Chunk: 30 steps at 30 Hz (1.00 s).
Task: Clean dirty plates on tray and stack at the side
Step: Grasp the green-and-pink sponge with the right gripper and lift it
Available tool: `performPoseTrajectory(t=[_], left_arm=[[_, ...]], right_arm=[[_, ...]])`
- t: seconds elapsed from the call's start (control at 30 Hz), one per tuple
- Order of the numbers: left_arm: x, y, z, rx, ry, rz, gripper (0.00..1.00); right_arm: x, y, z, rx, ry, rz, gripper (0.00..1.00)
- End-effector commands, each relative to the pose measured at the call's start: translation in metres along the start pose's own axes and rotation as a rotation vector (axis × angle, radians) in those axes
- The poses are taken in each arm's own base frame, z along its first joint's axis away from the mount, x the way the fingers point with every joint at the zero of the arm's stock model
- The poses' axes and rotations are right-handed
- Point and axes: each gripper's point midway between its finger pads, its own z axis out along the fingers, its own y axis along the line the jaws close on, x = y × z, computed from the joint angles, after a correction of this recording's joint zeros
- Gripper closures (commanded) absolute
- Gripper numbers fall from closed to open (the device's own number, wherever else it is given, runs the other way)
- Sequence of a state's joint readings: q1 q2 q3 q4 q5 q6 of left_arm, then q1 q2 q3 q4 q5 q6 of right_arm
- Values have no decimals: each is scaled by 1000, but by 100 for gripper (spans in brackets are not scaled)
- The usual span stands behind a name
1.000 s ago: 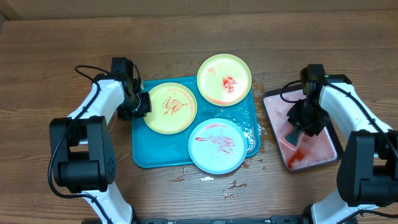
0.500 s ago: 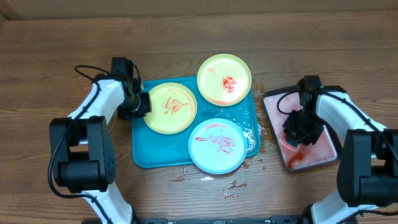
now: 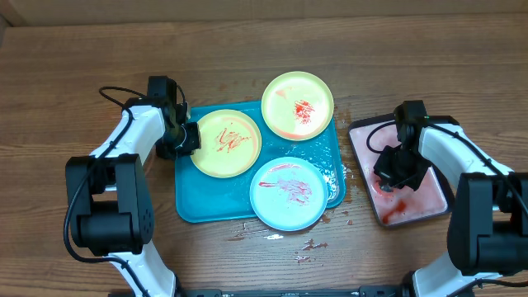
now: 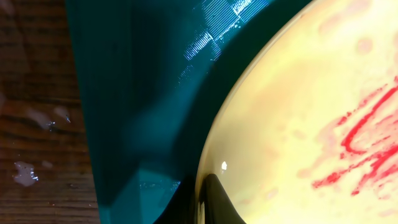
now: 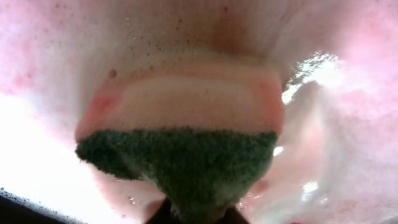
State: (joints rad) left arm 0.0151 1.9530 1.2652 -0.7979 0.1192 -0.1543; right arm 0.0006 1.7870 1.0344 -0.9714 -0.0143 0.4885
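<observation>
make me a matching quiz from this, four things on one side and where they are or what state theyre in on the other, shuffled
Things:
1. light blue plate
2. sponge
3. left gripper
4. back yellow-green plate

Places or states:
A. shut on the rim of the left yellow-green plate
B. sticking out over the teal tray at its far right corner
C. pinched in the right gripper fingers, over the pinkish tray
D. at the teal tray's near right, overhanging its front edge

Pairs: 1-D, 2-C, 3-A, 4-B
</observation>
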Motion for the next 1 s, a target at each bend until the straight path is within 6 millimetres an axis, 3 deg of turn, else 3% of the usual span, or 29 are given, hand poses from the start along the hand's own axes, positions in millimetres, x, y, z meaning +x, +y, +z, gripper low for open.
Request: performPoseTrajectory(t=[0.0, 0.1, 0.43, 0.53, 0.63, 0.9, 0.97], left_arm=[[13, 12, 15, -49, 56, 9, 96], [14, 12, 15, -50, 59, 9, 96], [14, 12, 15, -50, 60, 9, 96], [15, 13, 15, -51, 64, 8, 96], [15, 13, 15, -51, 67, 8, 96], [16, 12, 15, -51, 70, 8, 96], [16, 12, 15, -51, 69, 8, 95]], right_arm=[[-10, 3, -9, -4, -31, -25, 77], [-13, 6, -14, -9, -39, -48, 70], [-20, 10, -31, -13, -52, -63, 68], [-17, 9, -30, -8, -36, -39, 49], [-11, 5, -24, 3, -16, -38, 48], [-11, 4, -17, -1, -26, -40, 75], [-13, 6, -17, -7, -35, -40, 89]])
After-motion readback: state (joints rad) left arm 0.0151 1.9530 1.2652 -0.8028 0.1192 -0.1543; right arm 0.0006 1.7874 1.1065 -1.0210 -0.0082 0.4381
